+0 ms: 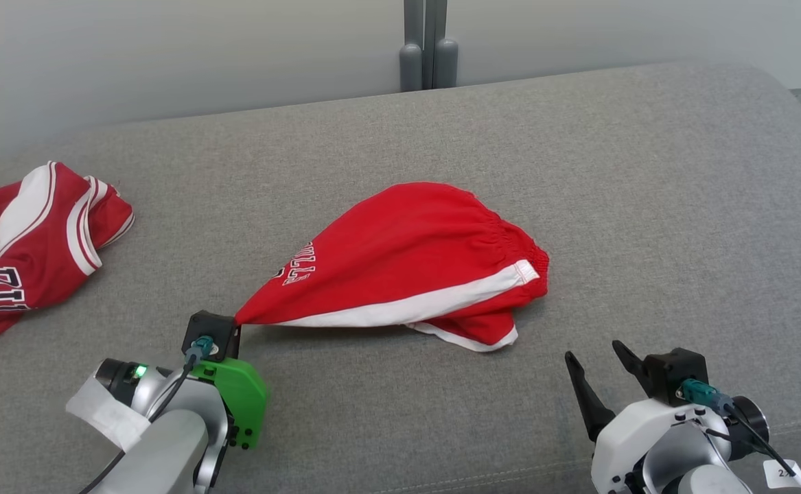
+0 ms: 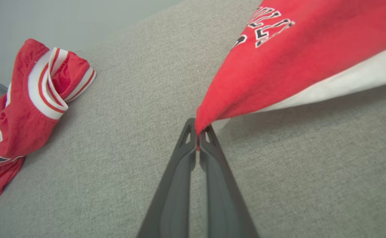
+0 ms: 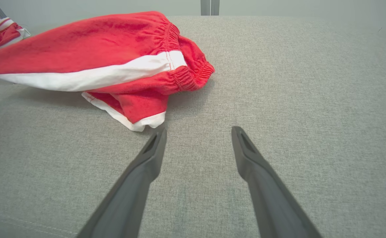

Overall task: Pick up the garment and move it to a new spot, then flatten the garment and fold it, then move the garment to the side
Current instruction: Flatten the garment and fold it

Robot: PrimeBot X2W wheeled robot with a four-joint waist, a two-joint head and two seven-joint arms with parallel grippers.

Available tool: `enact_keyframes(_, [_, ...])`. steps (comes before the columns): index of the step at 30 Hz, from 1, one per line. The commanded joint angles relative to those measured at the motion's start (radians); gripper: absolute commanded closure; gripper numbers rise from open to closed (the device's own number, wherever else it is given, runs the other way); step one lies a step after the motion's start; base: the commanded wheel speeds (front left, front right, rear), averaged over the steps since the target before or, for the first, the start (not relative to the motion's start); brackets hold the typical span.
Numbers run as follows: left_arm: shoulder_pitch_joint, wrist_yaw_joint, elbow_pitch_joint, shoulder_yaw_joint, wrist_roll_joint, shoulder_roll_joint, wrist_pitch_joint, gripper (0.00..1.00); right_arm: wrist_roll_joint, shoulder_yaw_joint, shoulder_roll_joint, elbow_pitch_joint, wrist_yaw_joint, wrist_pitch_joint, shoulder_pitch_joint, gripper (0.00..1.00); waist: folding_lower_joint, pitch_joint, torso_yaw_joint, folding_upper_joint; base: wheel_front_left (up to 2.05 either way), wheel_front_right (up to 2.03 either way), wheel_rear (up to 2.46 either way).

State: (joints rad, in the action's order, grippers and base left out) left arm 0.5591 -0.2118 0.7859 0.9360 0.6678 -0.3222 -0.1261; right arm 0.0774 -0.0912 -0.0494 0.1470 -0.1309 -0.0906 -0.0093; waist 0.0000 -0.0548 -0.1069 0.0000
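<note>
Centre of the grey cushion point(image 1: 647, 171): red shorts point(image 1: 400, 254) lie bunched, elastic waistband point(image 1: 510, 230) to the right, one leg corner drawn out to the near left. Left gripper point(image 2: 198, 132) is clamped on that corner, cloth taut there. Right gripper point(image 1: 592, 350) sits near right, fingers spread, holding nothing, just short of the white-trimmed hem point(image 3: 140, 124). Fabric looks light and limp, so a one-point pull will likely just rope it. Best second hold: waistband edge or free hem corner. Red jersey point(image 1: 29, 240) far left, well apart.
</note>
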Motion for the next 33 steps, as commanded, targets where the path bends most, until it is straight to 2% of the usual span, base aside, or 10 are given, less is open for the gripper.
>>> enact_keyframes(1, [-0.028,-0.003,-0.002,0.007,0.000,-0.019,0.008,1.00,0.010,0.002,-0.002,0.006,0.000,0.006,0.004,0.00,0.0000,0.006,0.001,0.0000,0.00,0.00,0.00])
enact_keyframes(5, [-0.046,-0.012,-0.009,0.004,0.008,-0.032,0.009,1.00,0.011,0.003,-0.002,0.010,0.000,0.007,0.007,0.00,0.0000,0.014,0.002,0.0000,0.00,0.00,0.00])
enact_keyframes(6, [-0.055,-0.014,-0.013,0.001,0.011,-0.034,0.008,0.58,0.012,0.005,-0.002,0.011,0.000,0.007,0.009,0.00,0.0000,0.016,0.002,0.0000,0.00,0.00,0.00])
enact_keyframes(7, [-0.064,-0.021,-0.017,-0.006,0.021,-0.033,0.003,0.00,0.013,0.005,-0.002,0.013,0.000,0.007,0.010,0.00,0.0000,0.019,0.003,0.0000,0.00,0.00,0.00])
enact_keyframes(15, [-0.146,-0.050,-0.109,-0.095,0.120,-0.021,-0.064,0.00,-0.005,0.018,-0.002,0.008,0.000,-0.004,0.017,0.00,0.0000,0.042,0.012,0.0000,0.00,0.00,0.00])
enact_keyframes(23, [-0.253,-0.071,-0.283,-0.246,0.196,-0.009,-0.136,0.00,0.028,0.018,-0.002,0.002,0.000,-0.032,-0.011,0.00,0.0000,0.058,0.034,0.0000,0.00,0.00,0.00])
enact_keyframes(29, [-0.387,-0.085,-0.483,-0.416,0.077,0.028,-0.139,0.00,0.041,0.049,-0.002,0.020,0.000,-0.062,-0.070,0.00,0.0000,0.070,0.055,0.0000,0.00,0.00,0.00])
enact_keyframes(33, [-0.468,-0.074,-0.575,-0.474,-0.039,0.057,-0.139,0.00,0.030,0.037,-0.002,0.053,0.000,-0.123,-0.130,0.00,0.0000,0.077,0.072,0.0000,0.00,0.00,0.00])
